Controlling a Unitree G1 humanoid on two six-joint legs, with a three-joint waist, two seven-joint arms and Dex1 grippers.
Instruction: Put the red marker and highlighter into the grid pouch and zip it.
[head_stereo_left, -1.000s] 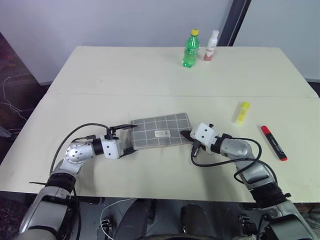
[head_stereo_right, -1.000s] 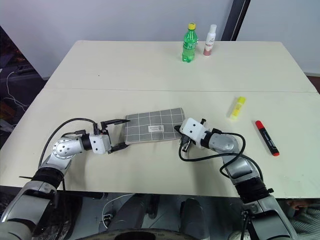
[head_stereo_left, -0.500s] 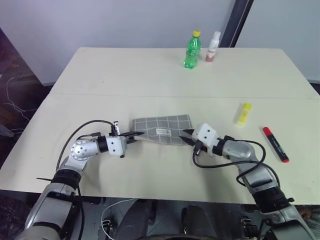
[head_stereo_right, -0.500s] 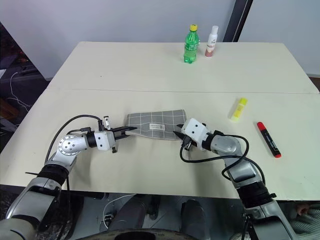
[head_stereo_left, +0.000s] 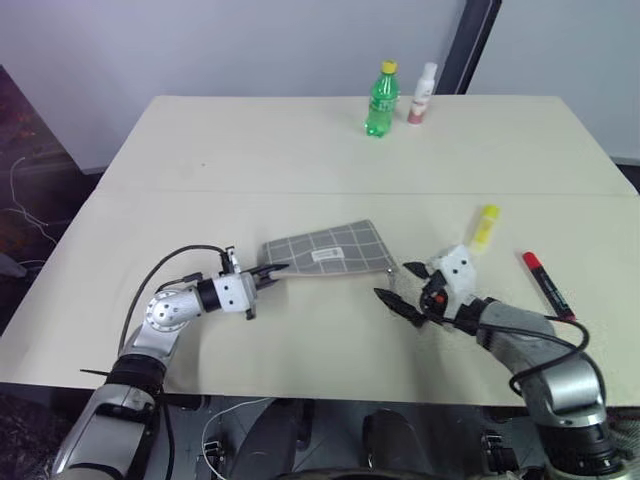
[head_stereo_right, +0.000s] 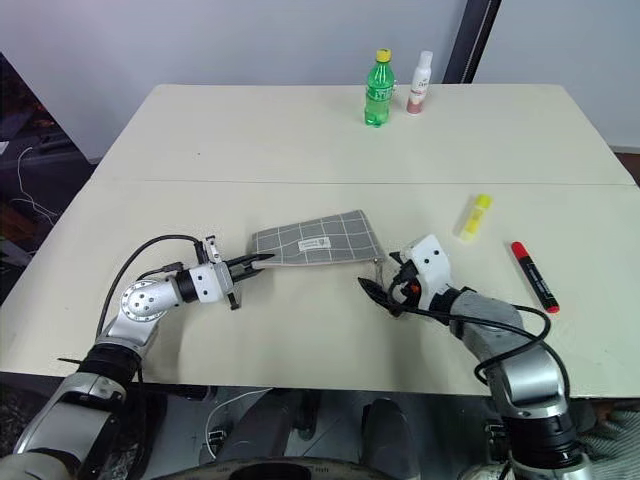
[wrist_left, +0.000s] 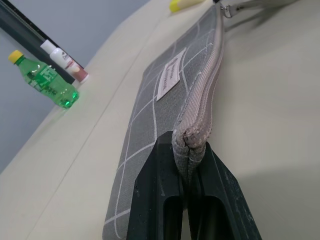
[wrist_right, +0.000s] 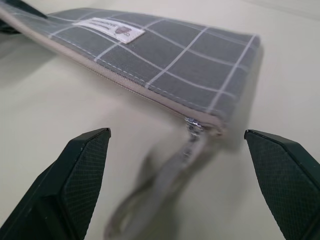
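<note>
The grid pouch (head_stereo_left: 325, 252) lies in the middle of the table, grey with white lines and a white label, its near zip edge raised. My left gripper (head_stereo_left: 272, 270) is shut on the pouch's left end; the left wrist view shows both fingers (wrist_left: 155, 190) clamping the fabric (wrist_left: 175, 90). My right gripper (head_stereo_left: 398, 283) stands open just off the pouch's right end, facing the grey zip pull strap (wrist_right: 165, 175), with nothing between its fingers. The yellow highlighter (head_stereo_left: 486, 226) and the red marker (head_stereo_left: 546, 285) lie on the table to the right.
A green bottle (head_stereo_left: 379, 97) and a white bottle (head_stereo_left: 423, 92) stand at the table's far edge. A seam (head_stereo_left: 300, 192) runs across the tabletop behind the pouch. My right arm's cable loops over the table near the front right edge.
My left gripper has closed on the pouch's left end. My right gripper has opened, rolled and drawn back from the pouch's right end. The pouch's near edge has lifted.
</note>
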